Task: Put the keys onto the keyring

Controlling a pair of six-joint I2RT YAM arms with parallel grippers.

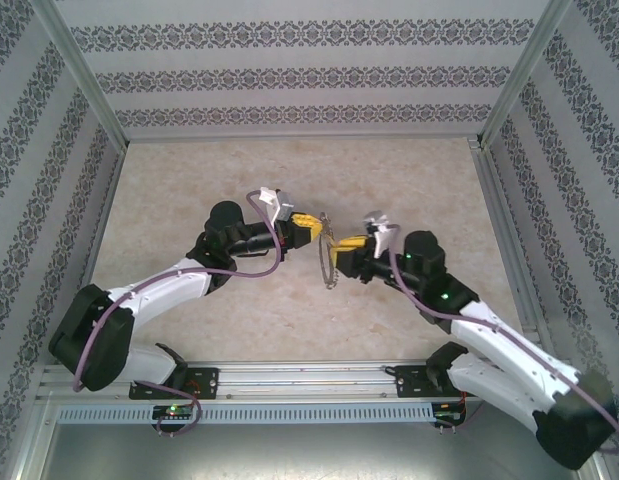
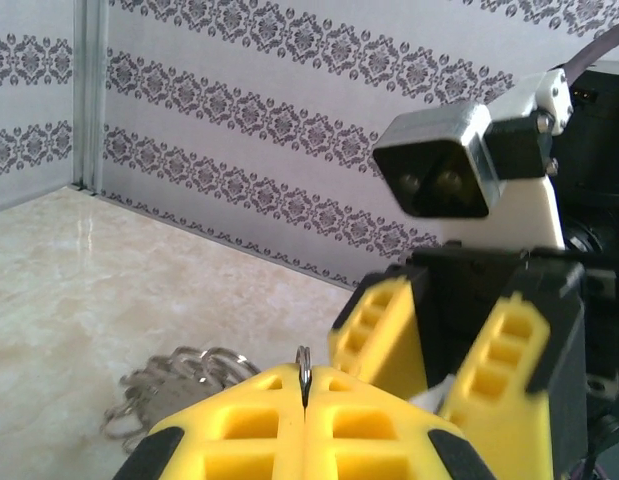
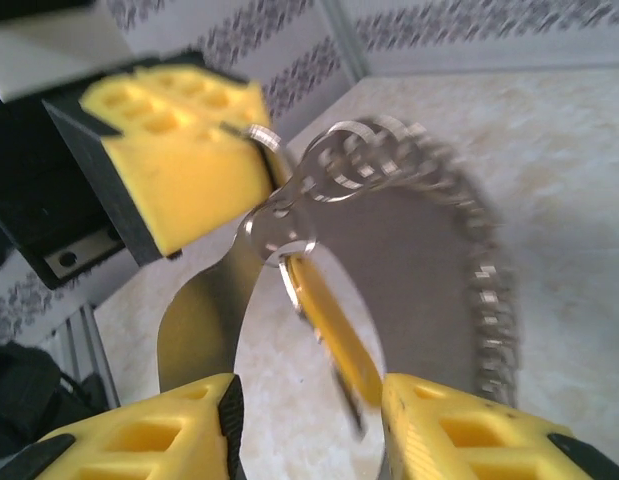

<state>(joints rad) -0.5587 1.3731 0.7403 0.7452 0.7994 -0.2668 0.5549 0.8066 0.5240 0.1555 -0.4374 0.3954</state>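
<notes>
R fingers (image 3: 139, 440): nearest the lens, yellow, standing apart w/ a clear gap; nothing clamped.
Key (image 3: 334, 330): yellow-orange head, hangs tilted in that gap, closer to the finger on the view's right. Contact w/ that finger: cannot tell, blurred. Top end sits at a small metal loop (image 3: 279, 240).
L fingers (image 3: 179, 160): closed tight on keyring (image 3: 489, 300) at its upper rim. In left wrist view a thin metal edge sticks up from the seam between L fingers (image 2: 239, 430).
Keyring detail: large grey hoop, beaded rim, hangs below L fingers; blurred. Surface visible through it. Whether its lower part touches the surface: cannot tell.
Keyring, top view: keyring (image 1: 330, 265) sits between L fingers (image 1: 307, 228) and R fingers (image 1: 349, 247), approx mid-surface, tips facing each other.
Ring cluster (image 3: 364, 150): several small loops at hoop top, just beside L fingers; also seen as ring cluster (image 2: 179, 385), low, beyond the tips.
Wrist cam (image 2: 434, 165): grey housing above R fingers (image 2: 509, 350), pointed at L fingers.
Surface (image 1: 289, 330): beige, marbled.
Walls (image 1: 309, 75): white w/ dark ornamental bands, on three sides.
</notes>
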